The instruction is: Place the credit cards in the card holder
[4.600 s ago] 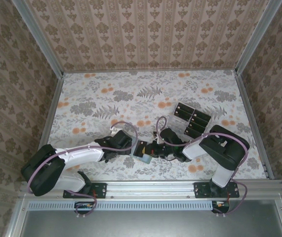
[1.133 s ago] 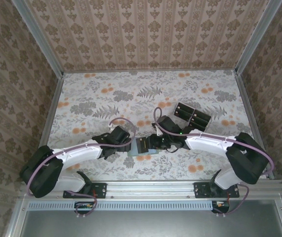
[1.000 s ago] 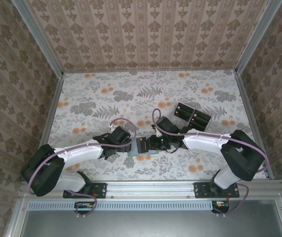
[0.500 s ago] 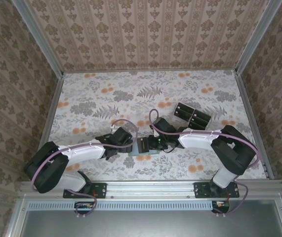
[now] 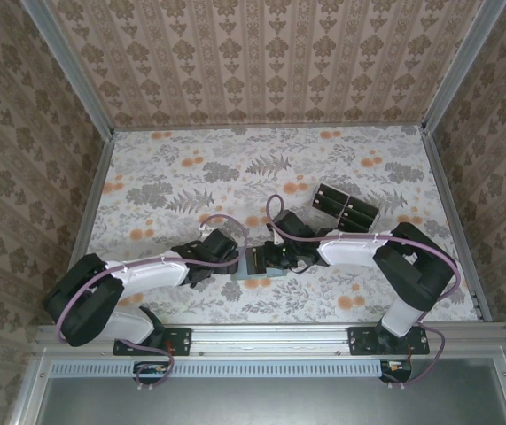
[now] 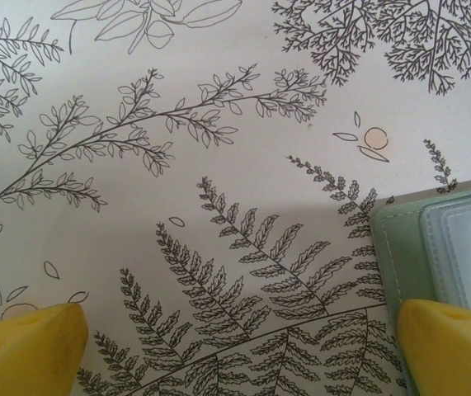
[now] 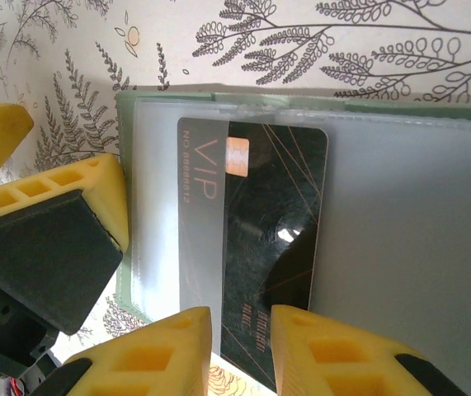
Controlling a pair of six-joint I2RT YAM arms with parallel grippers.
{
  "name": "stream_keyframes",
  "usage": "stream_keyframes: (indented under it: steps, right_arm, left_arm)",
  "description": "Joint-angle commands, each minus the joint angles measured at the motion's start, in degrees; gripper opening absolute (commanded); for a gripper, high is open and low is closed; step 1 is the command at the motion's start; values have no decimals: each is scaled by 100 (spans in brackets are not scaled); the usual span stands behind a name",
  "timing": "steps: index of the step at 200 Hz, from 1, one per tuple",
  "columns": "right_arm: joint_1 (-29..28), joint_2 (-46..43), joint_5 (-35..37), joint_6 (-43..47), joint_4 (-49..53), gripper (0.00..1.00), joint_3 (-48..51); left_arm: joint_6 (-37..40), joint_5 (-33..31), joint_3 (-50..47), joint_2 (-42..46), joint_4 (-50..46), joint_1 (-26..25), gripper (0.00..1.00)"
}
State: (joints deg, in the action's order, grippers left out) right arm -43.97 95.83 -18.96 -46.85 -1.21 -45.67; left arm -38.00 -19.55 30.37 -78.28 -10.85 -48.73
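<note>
Our right claw (image 7: pixel 241 340) has opened slightly over a card (image 7: pixel 276 247) seemingly half inside the wallet (image 7: pixel 124 148); whether it grips, we cannot tell. Left claw (image 6: pixel 239 346) wide open.

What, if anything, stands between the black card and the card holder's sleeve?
Nothing visible. The credit card has its VIP end under the frosted sleeve of the card holder; the left gripper has one finger at the holder's corner, off the card.
</note>
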Motion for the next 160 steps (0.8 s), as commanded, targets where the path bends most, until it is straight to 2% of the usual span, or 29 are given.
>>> stream_keyframes:
  steps: [1,31,53,75,160]
  right_arm:
    - [-10,148,-171,-113,-141,25,-100]
    - [-5,106,-107,-50,-54,27,-151]
    - [32,25,16,86,175,37,-275]
    - [61,0,104,157,311,41,-360]
    - [204,86,254,222,296,41,-323]
  left_arm:
    - [-129,-50,-93,-125,-48,-35,100]
    - [-135,-55,-98,-129,-37,-55,100]
    - [-128,-50,-93,-143,-40,-54,100]
    - [-129,-53,-93,-166,-35,-56,100]
    - [-135,-83,-79,-81,-143,-83,100]
